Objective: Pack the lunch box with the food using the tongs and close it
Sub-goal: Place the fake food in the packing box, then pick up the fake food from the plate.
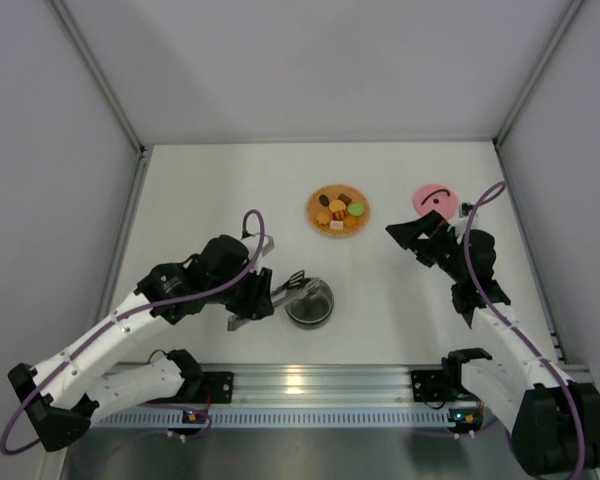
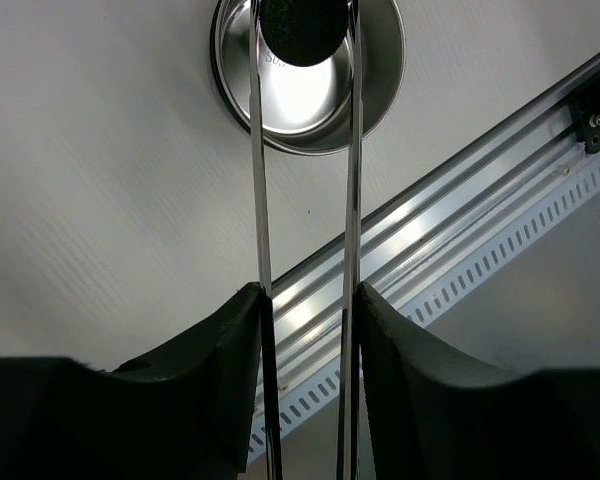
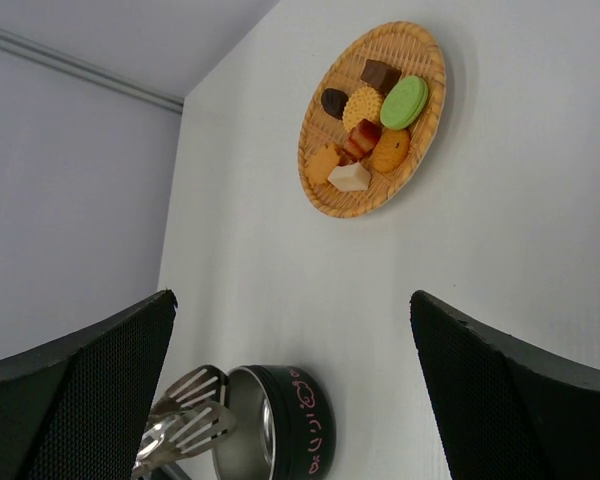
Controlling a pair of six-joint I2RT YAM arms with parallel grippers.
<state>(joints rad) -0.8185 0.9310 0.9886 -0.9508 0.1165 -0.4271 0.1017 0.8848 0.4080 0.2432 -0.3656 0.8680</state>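
From above, the left tool (image 1: 260, 297) squeezes one pair of tongs (image 1: 290, 284). Their tips reach one steel lunch box (image 1: 310, 303) on the desk (image 1: 210, 200). One plate (image 1: 312, 212) of food (image 1: 337, 208) sits farther back. One pink lid (image 1: 433, 198) lies near the right tool (image 1: 412, 232).

At the left wrist, the two tong arms are pinched between the tool's two fingers (image 2: 215, 385). One black round piece (image 2: 302, 30) sits between the tips, over the lunch box (image 2: 380, 95).

At the right wrist, the right tool (image 3: 292, 300) is wide open and holds nothing. Eight bits of food (image 3: 362, 105) lie on the plate (image 3: 423, 45).
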